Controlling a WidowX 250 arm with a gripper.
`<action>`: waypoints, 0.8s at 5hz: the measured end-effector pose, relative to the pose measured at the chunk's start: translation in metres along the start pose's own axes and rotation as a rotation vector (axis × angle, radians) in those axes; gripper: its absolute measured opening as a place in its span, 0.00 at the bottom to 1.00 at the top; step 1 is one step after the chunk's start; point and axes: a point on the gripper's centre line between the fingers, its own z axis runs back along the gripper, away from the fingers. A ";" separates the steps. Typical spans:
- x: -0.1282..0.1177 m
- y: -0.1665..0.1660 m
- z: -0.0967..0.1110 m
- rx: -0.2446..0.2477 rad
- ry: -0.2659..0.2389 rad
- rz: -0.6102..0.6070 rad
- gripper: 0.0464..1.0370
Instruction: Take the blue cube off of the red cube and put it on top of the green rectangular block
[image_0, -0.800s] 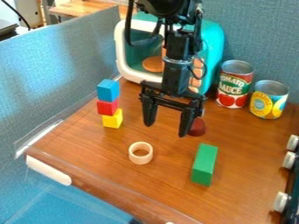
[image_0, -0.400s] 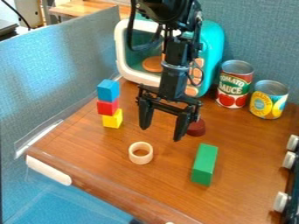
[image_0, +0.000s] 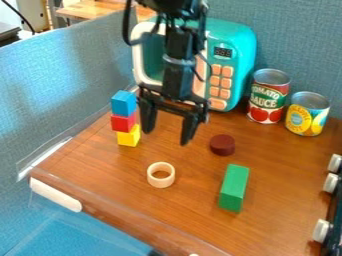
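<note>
Moved toward the left edge of the counter (image_0: 93, 160), with the hand (image_0: 166, 136) wide open. Can see the blue cube (image_0: 123, 103) sitting on the red cube (image_0: 123, 123) near that edge, above the yellow cube (image_0: 128, 138). Can see the green block (image_0: 234, 188) lying flat, nearer the right edge.

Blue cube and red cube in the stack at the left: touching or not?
Touching. In the camera view, the blue cube sits directly on the red cube, its lower edges meeting it with no gap.
</note>
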 end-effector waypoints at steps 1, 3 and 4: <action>-0.002 0.027 0.007 -0.026 -0.007 0.042 0.96; 0.005 0.064 0.025 -0.037 -0.011 0.066 0.96; 0.013 0.075 0.019 -0.048 0.020 0.069 0.96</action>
